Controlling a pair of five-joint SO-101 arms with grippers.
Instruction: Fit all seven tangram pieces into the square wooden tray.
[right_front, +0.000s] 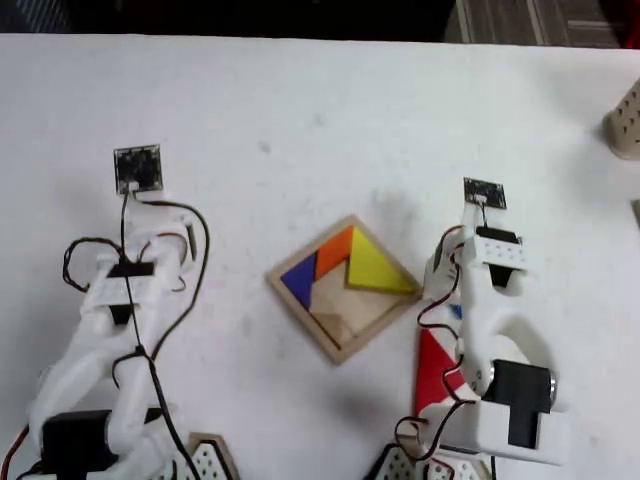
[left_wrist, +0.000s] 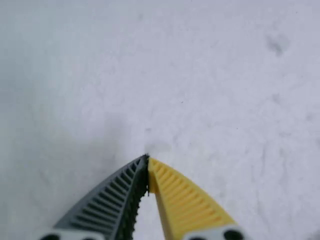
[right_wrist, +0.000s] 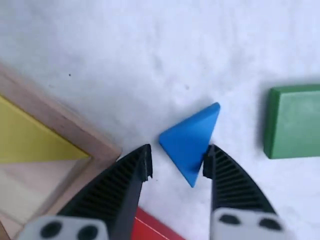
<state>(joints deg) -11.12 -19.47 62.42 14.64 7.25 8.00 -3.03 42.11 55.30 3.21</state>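
tray: square wooden tray lies turned corner-on near the middle of the tabletop, a little toward the near edge where the arm bases sit.
fitted: three coloured pieces lie inside the tray: a blue piece, an orange piece and a yellow triangle, packed against one another in the far half.
open area: the near half of the tray shows pale wood; whether that is bare floor or an unpainted piece cannot be told.
loose pieces: a small blue triangle, a red piece and a green piece lie on the tabletop outside the tray, on the right arm's side. the small blue triangle is just beside the tray's corner; the green piece is near it, farther from the tray.
right end effector: fingers apart, low over the tabletop, one on each side of the small blue triangle; one finger is at the triangle's edge, contact not confirmed.
left end effector: fingers together, holding nothing, over bare tabletop well apart from the tray.
progress: judged under half done; at least three pieces remain to be fitted.
step in hand: judged to be the pick-up of the small blue triangle.
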